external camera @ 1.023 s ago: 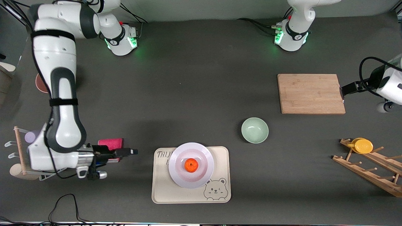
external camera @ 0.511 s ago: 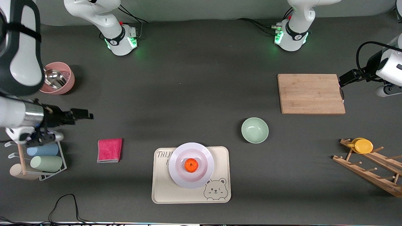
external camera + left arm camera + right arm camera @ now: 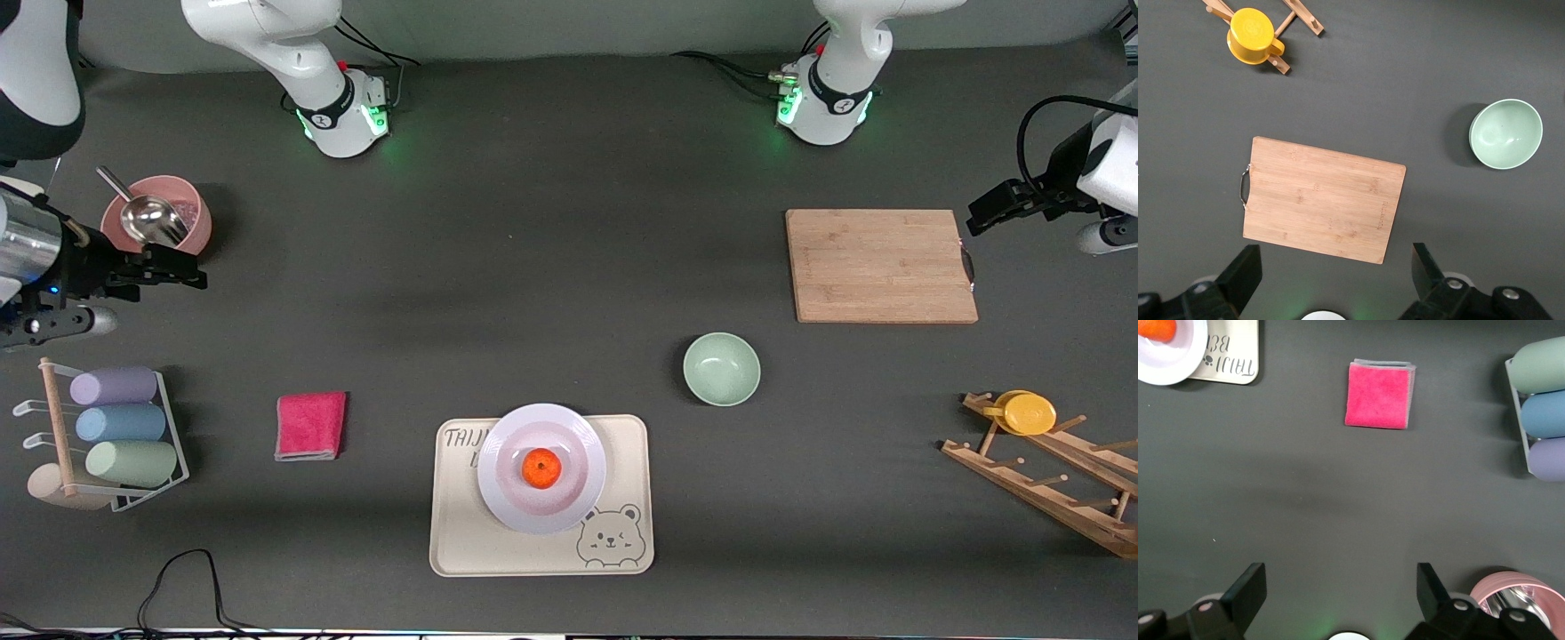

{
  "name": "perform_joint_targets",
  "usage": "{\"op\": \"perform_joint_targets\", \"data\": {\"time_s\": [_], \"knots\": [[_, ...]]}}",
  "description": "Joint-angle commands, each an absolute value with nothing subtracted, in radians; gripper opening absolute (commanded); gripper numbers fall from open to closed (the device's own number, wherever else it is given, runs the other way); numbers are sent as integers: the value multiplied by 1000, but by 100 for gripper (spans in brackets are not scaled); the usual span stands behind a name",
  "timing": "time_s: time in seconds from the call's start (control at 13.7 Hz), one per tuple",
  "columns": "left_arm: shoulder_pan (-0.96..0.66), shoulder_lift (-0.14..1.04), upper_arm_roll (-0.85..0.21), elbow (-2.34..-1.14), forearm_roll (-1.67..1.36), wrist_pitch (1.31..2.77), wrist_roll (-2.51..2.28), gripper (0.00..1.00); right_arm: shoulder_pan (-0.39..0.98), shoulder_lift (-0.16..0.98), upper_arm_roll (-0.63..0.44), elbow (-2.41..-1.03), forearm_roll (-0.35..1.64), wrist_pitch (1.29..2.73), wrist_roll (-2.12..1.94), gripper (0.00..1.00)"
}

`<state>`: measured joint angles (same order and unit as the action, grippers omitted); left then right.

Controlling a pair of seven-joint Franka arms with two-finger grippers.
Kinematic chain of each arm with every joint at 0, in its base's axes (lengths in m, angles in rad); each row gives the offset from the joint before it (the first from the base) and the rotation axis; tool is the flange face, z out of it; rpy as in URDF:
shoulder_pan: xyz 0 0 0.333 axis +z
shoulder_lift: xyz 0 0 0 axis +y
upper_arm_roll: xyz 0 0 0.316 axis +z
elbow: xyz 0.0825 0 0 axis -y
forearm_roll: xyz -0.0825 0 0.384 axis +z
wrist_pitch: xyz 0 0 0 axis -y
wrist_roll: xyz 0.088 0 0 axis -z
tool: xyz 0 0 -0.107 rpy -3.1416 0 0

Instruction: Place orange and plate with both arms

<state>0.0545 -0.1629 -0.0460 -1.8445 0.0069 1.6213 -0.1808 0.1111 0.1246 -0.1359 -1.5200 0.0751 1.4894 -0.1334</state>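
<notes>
right hand (image 3: 182,271): I see it up at the right arm's end of the desk, over bare desk just beside the pink cup, fingers (image 3: 1248,590) spread apart, nothing between them.
pink cup (image 3: 173,222): holds a metal scoop (image 3: 142,213); stands on the desk (image 3: 533,222) near the right arm's end.
tube rack (image 3: 133,427): wire rack w/ four tubes, lilac, blue, pale green, beige; nearer the front cam than the pink cup.
pink cloth (image 3: 310,425): folded square, flat on the desk, btwn the rack and the tray, touching neither.
tray (image 3: 462,542): cream, bear drawing in one corner, near the front edge, mid desk.
plate (image 3: 511,511): sits on the tray, its rim overhanging the tray's edge farthest from the front cam.
orange (image 3: 540,468): in the middle of the plate, no hand near it.
green bowl (image 3: 721,368): upright, on the desk, farther from the front cam than the tray, apart from it.
cutting board (image 3: 880,265): wood, flat, toward the left arm's end.
left hand (image 3: 982,213): up in the air by the board's handle end, fingers (image 3: 1241,270) wide apart, holding nothing.
peg rack (image 3: 1049,480): wooden, w/ a yellow cup (image 3: 1027,412) hung on it.
</notes>
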Motion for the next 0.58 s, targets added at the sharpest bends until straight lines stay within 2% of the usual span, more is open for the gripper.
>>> {"op": "perform_joint_targets", "data": {"time_s": [0.0,0.51], "knots": [[51,-172,-40,-1839,2,1623,-164,100,94,97,-126,-1543,35,1486,-107,100],[49,-173,-40,-1829,-3,1611,-167,100,97,91,-127,-1543,6,1488,-104,100]]}}
